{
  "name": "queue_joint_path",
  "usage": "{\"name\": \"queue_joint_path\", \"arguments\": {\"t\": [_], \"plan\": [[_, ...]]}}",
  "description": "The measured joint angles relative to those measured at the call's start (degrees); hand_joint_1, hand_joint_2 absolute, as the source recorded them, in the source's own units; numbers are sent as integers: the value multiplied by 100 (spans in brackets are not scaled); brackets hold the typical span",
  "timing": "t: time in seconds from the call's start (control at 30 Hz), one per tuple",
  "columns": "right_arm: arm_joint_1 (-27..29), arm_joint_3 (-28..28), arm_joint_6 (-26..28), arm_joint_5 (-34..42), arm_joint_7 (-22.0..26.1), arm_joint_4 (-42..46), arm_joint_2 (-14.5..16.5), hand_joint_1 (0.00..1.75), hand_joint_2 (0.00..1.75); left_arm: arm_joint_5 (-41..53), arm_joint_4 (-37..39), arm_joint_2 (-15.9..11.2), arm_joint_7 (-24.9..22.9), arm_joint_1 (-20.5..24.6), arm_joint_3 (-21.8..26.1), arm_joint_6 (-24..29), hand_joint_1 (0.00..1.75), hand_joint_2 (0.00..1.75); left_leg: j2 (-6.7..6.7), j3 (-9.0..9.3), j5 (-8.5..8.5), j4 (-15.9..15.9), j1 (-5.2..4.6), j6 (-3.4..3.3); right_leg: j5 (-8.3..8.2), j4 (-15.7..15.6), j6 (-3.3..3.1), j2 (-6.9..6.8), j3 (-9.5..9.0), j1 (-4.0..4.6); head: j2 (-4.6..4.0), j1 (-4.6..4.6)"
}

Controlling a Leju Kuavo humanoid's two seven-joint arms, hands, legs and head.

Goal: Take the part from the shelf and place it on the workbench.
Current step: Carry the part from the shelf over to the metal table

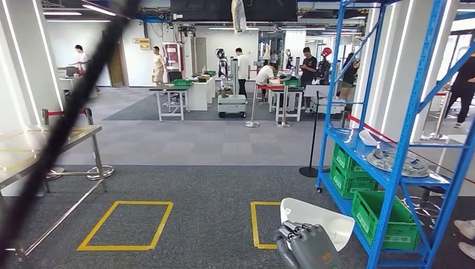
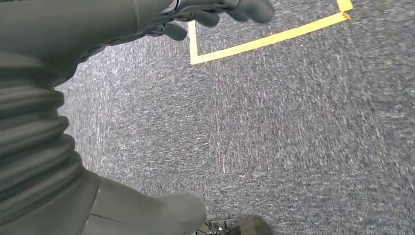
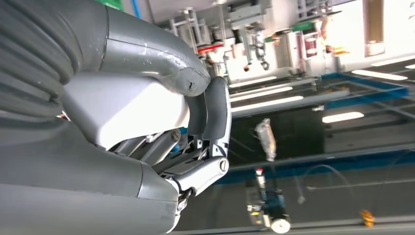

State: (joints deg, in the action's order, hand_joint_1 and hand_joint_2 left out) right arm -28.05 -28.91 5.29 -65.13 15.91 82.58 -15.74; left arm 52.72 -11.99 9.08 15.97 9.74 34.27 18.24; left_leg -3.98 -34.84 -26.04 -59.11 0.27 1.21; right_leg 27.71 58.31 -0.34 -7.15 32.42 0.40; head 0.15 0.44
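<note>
In the head view my right hand (image 1: 305,246) is low at the bottom, to the right of the middle, and grips a white curved part (image 1: 316,217) in front of the blue shelf (image 1: 411,112). The right wrist view shows that white part (image 3: 122,105) close up, clamped between the thumb and the fingers (image 3: 210,110). At the left stands the metal workbench (image 1: 33,148), far from the hand. My left hand (image 2: 98,29) hangs over grey carpet with its fingers (image 2: 220,10) spread away from the thumb and nothing in it.
On the shelf's middle board lie another white part (image 1: 369,137) and round grey parts (image 1: 397,159), with green crates (image 1: 386,218) below. Yellow floor squares (image 1: 126,224) mark the carpet. A dark diagonal band (image 1: 61,129) crosses the left. A person's shoes (image 1: 465,230) are at the right edge.
</note>
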Motion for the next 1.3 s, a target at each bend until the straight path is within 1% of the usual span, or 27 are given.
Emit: {"name": "queue_joint_path", "arguments": {"t": [0.03,0.07,0.1,0.13,0.17,0.2,0.27,0.3,0.33,0.37,0.43,0.5,0.53,0.57,0.63,0.7,0.77,0.8,0.83,0.9,0.97,1.0,1.07,1.13,1.2,1.27,1.3], "plan": [[-3,-1,0,0,1,0,2,175,175,0,0,-2,1,-1,0,-1,0,175,80,-17,13,6,-3,-42,4,-5,30,-59,-11,-5,0,5],[-6,-2,0,0,0,0,4,175,175,0,0,-2,1,-4,0,-1,0,175,150,-22,29,20,3,-81,28,12,68,-26,-20,-20,0,5],[-9,-1,2,0,-1,0,4,175,175,0,0,-3,1,-3,0,-2,0,175,222,-22,48,36,13,-117,100,95,102,101,6,-46,0,7],[-10,0,4,-1,1,0,2,175,175,0,-1,-3,1,3,0,-2,0,175,290,-20,66,52,26,-151,227,284,132,280,81,-67,0,13],[-6,1,4,-1,1,-3,-2,175,175,0,-2,-3,1,10,0,-2,0,175,357,-20,79,59,34,-173,401,594,155,486,218,-87,0,17],[3,2,4,-1,1,-8,-5,175,175,0,-3,-3,1,18,0,-2,0,175,429,-26,85,59,33,-187,591,991,163,617,409,-94,0,21],[27,1,-1,0,-1,-20,-10,175,175,0,-2,-3,1,18,0,-2,0,175,593,-39,90,46,26,-197,782,1617,162,690,732,-90,0,26],[34,0,-2,0,-2,-23,-10,175,175,0,-2,-3,1,14,0,-2,0,175,680,-44,92,35,23,-196,718,1648,149,703,764,-88,0,27],[36,-1,-2,0,-2,-24,-10,175,175,0,-1,-4,1,12,0,-2,0,175,766,-46,94,24,22,-193,551,1441,131,728,678,-88,0,28],[33,0,-2,0,-2,-24,-10,175,175,0,-1,-2,1,12,0,-2,0,175,847,-47,97,13,25,-186,328,1048,107,798,497,-92,0,29],[22,2,-2,0,-2,-23,-10,175,175,0,-2,7,2,17,0,-2,0,175,995,-66,113,-1,28,-145,47,310,74,1045,158,-98,0,27],[19,7,-4,-2,-33,-21,-11,175,175,7,-2,13,27,13,-2,-20,0,175,1122,-106,148,12,45,-65,9,55,61,1142,55,-80,0,20],[20,10,-8,-4,-58,-11,-12,175,175,12,-2,14,42,7,-4,-31,0,175,1192,-126,170,30,53,-17,-12,33,46,1074,53,-68,0,19],[21,16,-16,-5,-84,9,-13,175,175,17,-2,14,56,0,-6,-41,0,175,1191,-148,180,36,59,17,-33,7,16,998,44,-71,0,16],[29,35,-51,-9,-111,71,-13,175,175,24,-2,16,63,-1,-10,-45,0,175,924,-255,50,-140,35,63,-76,-62,-64,850,19,-83,0,3],[54,52,-97,-13,-120,119,-16,175,175,31,-3,18,69,11,-13,-45,0,175,560,-535,-316,-770,21,94,-86,-88,-118,697,10,-74,0,-13],[95,56,-123,-15,-123,134,-19,175,175,35,-2,23,72,11,-15,-45,0,175,463,-829,-603,-1463,36,131,-78,-81,-134,534,16,-63,0,-16],[113,56,-129,-17,-122,136,-19,175,175,34,-1,23,72,7,-15,-45,0,175,450,-856,-605,-1569,41,147,-75,-76,-135,456,18,-63,0,-16],[123,56,-133,-18,-121,138,-19,175,175,34,-1,22,72,4,-15,-45,0,175,426,-764,-504,-1436,47,158,-69,-69,-130,382,20,-65,1,-17],[115,57,-146,-20,-107,140,-19,175,175,27,-7,14,78,8,-15,-45,0,175,238,-324,-194,-663,42,159,-44,-41,-96,244,15,-61,1,-18],[75,63,-177,-18,-67,140,-22,175,175,18,-15,10,87,17,-14,-44,0,175,84,1,-23,-67,19,80,-12,-1,-38,131,15,-36,0,-14],[44,63,-193,-16,-41,138,-23,175,175,14,-18,8,90,18,-14,-44,0,175,77,35,-19,16,1,30,-7,9,-11,80,16,-23,0,-10],[-31,60,-214,-11,-8,136,-23,175,175,8,-19,4,92,11,-13,-43,0,175,216,17,18,17,-2,-60,-1,9,48,6,7,-26,0,-3],[-99,57,-220,-8,-2,135,-24,175,175,4,-20,2,93,12,-12,-43,0,175,339,14,56,46,22,-133,129,168,117,230,59,-64,1,2],[-124,57,-223,-5,0,128,-31,175,175,2,-21,3,96,26,-11,-43,0,175,457,6,85,62,43,-178,455,773,167,579,335,-98,1,13],[-113,56,-228,-4,0,110,-37,175,175,2,-21,4,96,27,-11,-43,0,175,596,-18,96,49,44,-192,730,1521,187,684,716,-102,0,22],[-108,55,-230,-4,-2,99,-39,175,175,2,-21,4,96,21,-11,-43,0,175,675,-30,101,37,43,-190,726,1679,185,694,810,-103,0,24]]}}
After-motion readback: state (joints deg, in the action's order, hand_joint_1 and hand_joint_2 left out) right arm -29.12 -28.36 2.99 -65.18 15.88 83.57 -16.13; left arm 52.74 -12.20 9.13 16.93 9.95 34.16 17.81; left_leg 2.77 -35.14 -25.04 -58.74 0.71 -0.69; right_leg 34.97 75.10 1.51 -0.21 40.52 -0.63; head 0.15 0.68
